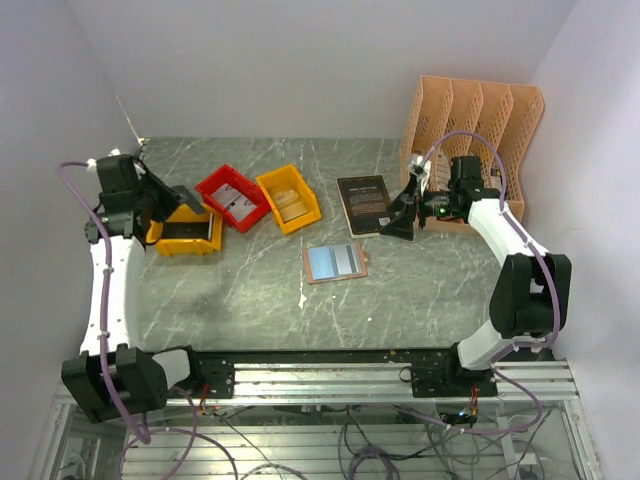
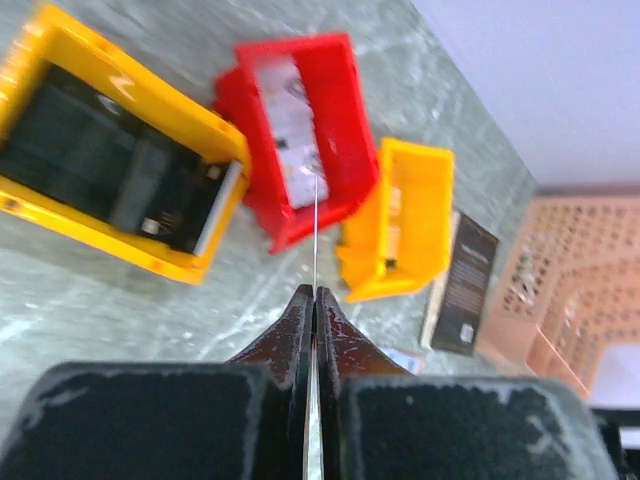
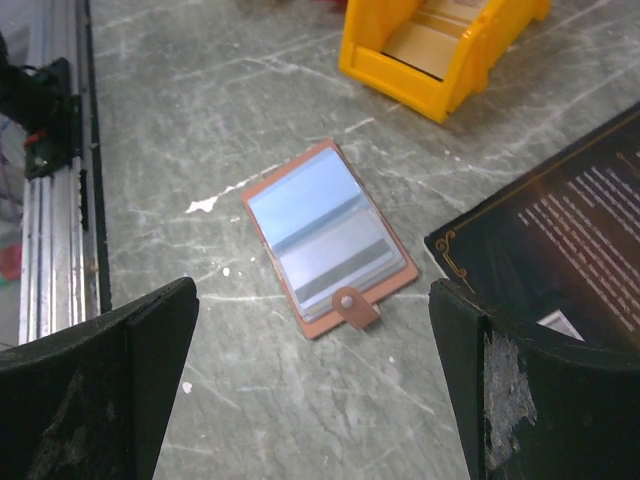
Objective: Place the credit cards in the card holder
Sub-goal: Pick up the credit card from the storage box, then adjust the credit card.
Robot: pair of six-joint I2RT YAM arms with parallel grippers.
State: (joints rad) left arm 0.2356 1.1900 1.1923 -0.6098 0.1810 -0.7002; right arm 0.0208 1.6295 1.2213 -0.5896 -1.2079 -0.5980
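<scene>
The left hand [image 2: 315, 298] is clenched on a thin card [image 2: 315, 230] seen edge-on, its colour unreadable, held up near the red bin [image 2: 335, 150]. The right hand [image 3: 312, 295] hangs spread wide and empty off to the right of the card holder [image 3: 355, 310] - lying open on the counter [image 3: 180, 120], showing a light blue card [image 3: 305, 205] and a grey card [image 3: 335, 265]. Bare counter lies on its rail side, and the black book [image 3: 560, 230] is close by.

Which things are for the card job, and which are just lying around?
Job: tan-pink leather card holder, light blue card, grey-silver card, thin card in left pincer.
Lying about: red plastic bin, two yellow plastic bins, black book, peach slotted rack.
</scene>
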